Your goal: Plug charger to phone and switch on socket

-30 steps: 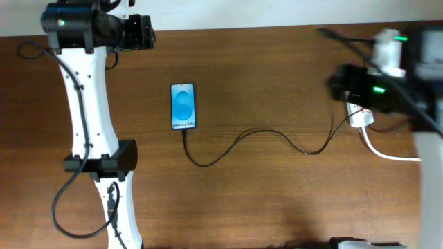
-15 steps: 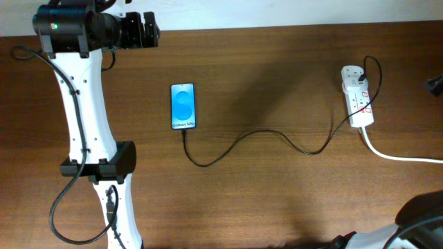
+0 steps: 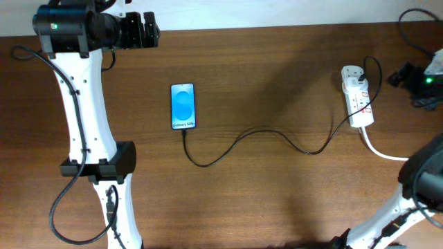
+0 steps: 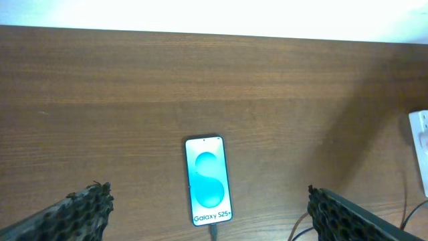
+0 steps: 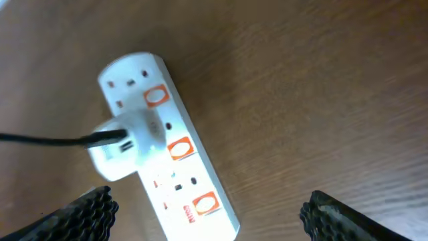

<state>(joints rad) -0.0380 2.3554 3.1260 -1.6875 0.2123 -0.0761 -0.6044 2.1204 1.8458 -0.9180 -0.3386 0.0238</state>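
Socket is what the coming move turns on, as I judge it; it lies at the right side of the worktop, long axis running from the far edge towards the near one with a slight tilt, a thick white cord leaving its near end. In the right wrist view it runs diagonally from upper left to lower right, mostly left of the midline of the right tool, whose fingers stand wide apart on nothing; three orange switches line one side, and a white adapter sits in it between the first two. The left tool hangs at the far left, fingers likewise apart and empty, well apart from the socket; the right arm is plainly nearer. The phone lies flat left of centre, screen lit; the charger curves from its near short edge to the adapter. The plug looks seated, though the joint is too small to be sure; pressing the adapter's switch would remain.
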